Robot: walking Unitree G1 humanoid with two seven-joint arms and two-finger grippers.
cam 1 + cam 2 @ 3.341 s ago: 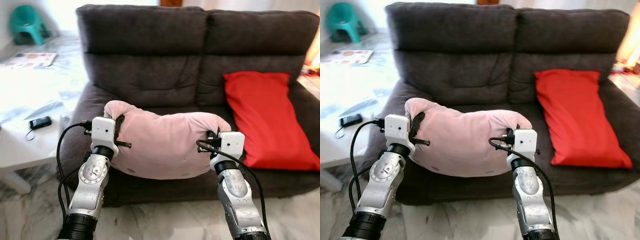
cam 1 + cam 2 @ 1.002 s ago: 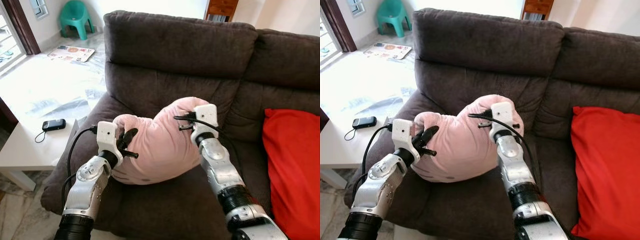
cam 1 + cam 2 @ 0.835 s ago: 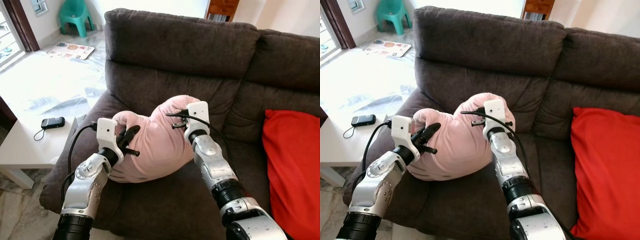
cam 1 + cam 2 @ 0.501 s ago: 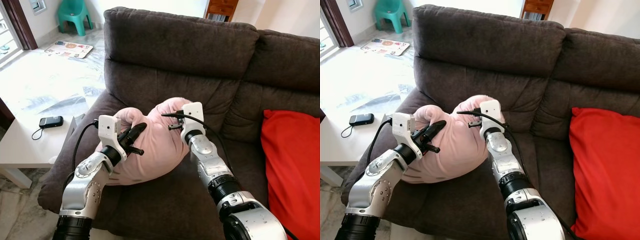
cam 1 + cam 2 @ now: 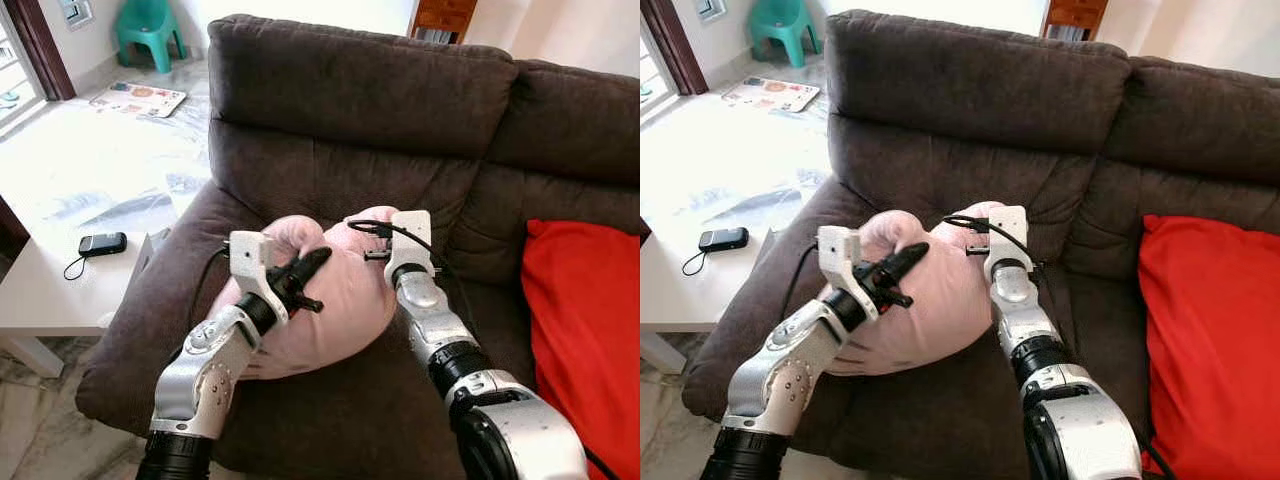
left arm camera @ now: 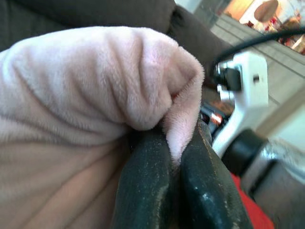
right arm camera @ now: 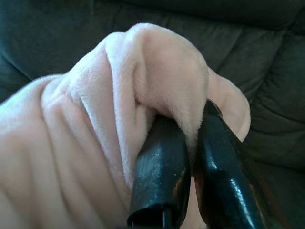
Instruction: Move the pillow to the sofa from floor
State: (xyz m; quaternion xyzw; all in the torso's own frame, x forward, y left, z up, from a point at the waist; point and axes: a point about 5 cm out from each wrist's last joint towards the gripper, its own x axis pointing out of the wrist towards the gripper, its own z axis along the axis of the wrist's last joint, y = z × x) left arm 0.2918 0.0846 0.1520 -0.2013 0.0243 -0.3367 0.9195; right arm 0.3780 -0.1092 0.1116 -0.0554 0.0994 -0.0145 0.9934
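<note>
A soft pink pillow (image 5: 340, 305) rests bunched up on the left seat of the dark brown sofa (image 5: 370, 110). My left gripper (image 5: 308, 268) is shut on a fold of the pillow at its near left side; the fabric (image 6: 183, 129) is pinched between the two black fingers. My right gripper (image 5: 372, 232) is shut on the pillow's far right edge, with plush cloth (image 7: 188, 121) squeezed between its fingers. The two grippers are close together over the pillow.
A red cushion (image 5: 580, 340) leans on the sofa's right seat. A low white table (image 5: 60, 290) with a phone (image 5: 102, 243) stands left of the sofa. A teal plastic chair (image 5: 148, 28) and a mat (image 5: 135, 98) lie on the floor behind.
My left gripper has moved to the right and forward over the pillow, closer to the right gripper. The pillow has bunched up more on the left seat.
</note>
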